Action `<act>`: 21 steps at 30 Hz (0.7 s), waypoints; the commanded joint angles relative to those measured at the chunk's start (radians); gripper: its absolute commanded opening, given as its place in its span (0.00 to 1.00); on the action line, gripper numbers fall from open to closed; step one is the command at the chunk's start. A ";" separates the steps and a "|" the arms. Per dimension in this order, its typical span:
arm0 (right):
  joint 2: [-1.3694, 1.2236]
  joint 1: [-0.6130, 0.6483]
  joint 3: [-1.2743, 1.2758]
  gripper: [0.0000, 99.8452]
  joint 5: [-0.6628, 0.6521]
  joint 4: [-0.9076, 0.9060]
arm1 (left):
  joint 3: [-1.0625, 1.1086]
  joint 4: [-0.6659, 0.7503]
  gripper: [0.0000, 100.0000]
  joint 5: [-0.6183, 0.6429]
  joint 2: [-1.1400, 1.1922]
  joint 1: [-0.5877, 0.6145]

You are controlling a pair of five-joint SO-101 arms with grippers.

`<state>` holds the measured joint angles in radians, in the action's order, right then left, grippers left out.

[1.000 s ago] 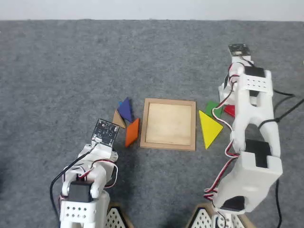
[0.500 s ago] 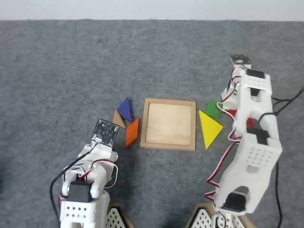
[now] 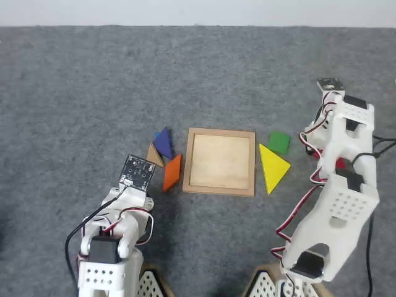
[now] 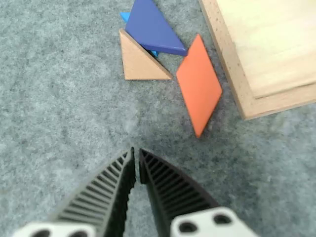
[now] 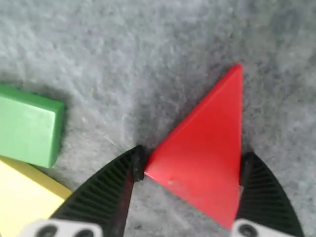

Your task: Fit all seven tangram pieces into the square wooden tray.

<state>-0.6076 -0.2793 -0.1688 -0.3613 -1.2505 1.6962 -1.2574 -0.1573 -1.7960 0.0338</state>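
Note:
The square wooden tray [image 3: 187,162] lies mid-table with nothing in it; its corner [image 4: 236,89] shows in the left wrist view. Left of it lie a dark blue triangle [image 3: 163,143] [image 4: 150,27], a tan triangle [image 3: 153,154] [image 4: 138,63] and an orange parallelogram [image 3: 172,171] [image 4: 199,84]. A light blue piece [image 4: 125,16] peeks from under the dark blue one. Right of the tray are a yellow triangle [image 3: 272,166] and a green square [image 3: 279,142] [image 5: 27,123]. My right gripper [image 5: 190,160] is shut on the red triangle [image 5: 207,148] [image 3: 339,163]. My left gripper [image 4: 134,159] is shut and holds nothing, short of the orange piece.
Grey carpet covers the table. The right arm [image 3: 340,130] stretches over the right side, beyond the green square. Open carpet lies behind the tray and at the far left.
The right arm has swung to the right, taking the red triangle away from the green square, which now shows whole. The left arm has not moved.

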 commanded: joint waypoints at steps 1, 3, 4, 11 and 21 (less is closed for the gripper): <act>0.044 0.002 0.055 0.30 -0.012 -0.013 | -0.012 -0.003 0.02 0.008 -0.017 0.003; 0.056 0.012 0.077 0.30 -0.014 -0.007 | -0.012 -0.003 0.02 0.008 -0.017 0.003; 0.062 0.012 0.087 0.30 -0.015 -0.002 | -0.012 -0.003 0.02 0.008 -0.017 0.003; 0.073 0.008 0.123 0.19 -0.020 -0.012 | -0.012 -0.003 0.02 0.008 -0.017 0.003; 0.116 0.007 0.140 0.10 -0.040 -0.058 | -0.012 -0.003 0.02 0.008 -0.017 0.003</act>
<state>-0.5401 -0.2808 -0.0798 -0.3890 -1.2658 1.6962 -1.2574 -0.1573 -1.7960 0.0338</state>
